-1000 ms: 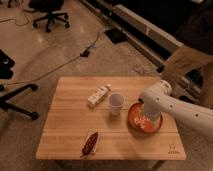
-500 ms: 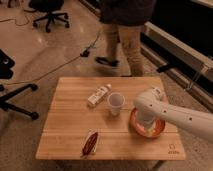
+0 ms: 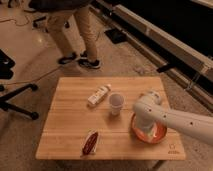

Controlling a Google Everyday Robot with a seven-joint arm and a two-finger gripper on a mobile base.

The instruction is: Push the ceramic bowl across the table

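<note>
The orange-red ceramic bowl (image 3: 150,133) sits on the light wooden table (image 3: 70,135), near its right front corner. My white arm reaches in from the right and its end hangs over the bowl, hiding much of the inside. My gripper (image 3: 144,128) points down into the bowl. A small translucent white cup (image 3: 116,103) stands just left of the arm, apart from the bowl.
A white bottle (image 3: 98,95) lies left of the cup. A dark red packet (image 3: 90,142) lies near the front edge. A person's legs (image 3: 75,35) stand just behind the table. Black chair legs (image 3: 15,100) are at the left. A long rail (image 3: 165,40) runs behind on the right.
The arm's end has shifted a little left over the bowl. The person has walked from the right to behind the table's left side. The view has not shifted.
</note>
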